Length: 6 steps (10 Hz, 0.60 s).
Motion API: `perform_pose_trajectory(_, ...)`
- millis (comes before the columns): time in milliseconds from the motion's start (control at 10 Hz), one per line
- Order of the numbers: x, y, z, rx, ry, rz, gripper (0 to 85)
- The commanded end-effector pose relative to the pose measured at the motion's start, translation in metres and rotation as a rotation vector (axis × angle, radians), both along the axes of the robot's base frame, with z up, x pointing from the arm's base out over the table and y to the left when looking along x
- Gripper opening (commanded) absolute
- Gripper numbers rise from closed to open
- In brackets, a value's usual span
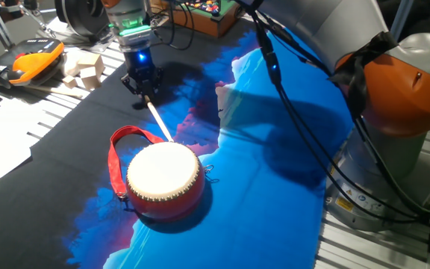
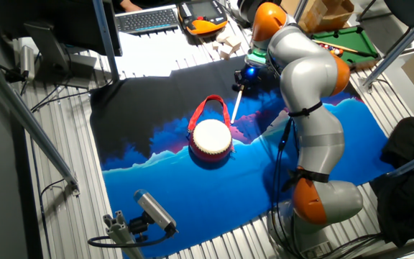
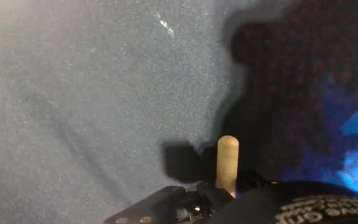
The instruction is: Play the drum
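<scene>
The gripper point(image 1: 145, 91) was part open around a white stick point(image 1: 159, 121), its rounded end showing past the fingers; the drum point(image 1: 163, 179) faced skin-up.

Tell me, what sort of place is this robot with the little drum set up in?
It looks like a robotics lab or workshop. A big orange-and-silver robot arm stands at a slatted metal table, a keyboard sits at the far edge, and a camera on a stand watches the red drum.
</scene>
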State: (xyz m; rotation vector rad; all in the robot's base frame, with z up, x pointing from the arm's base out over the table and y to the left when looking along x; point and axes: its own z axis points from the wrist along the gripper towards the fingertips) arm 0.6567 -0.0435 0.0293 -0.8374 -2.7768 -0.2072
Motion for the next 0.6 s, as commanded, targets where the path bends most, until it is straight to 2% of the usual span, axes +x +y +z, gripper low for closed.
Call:
perform_pose_trajectory(0,-0.0012,0.0014,-0.0014,-0.001,-0.002,-0.007,34.0)
perform_pose_trajectory(300,-0.0024,0.0018,-0.0035,-0.008,-0.007,-0.006,34.0)
perform_pose_trajectory(500,-0.0027,-0.0005,-0.0047,-0.003,-0.004,-0.016,34.0)
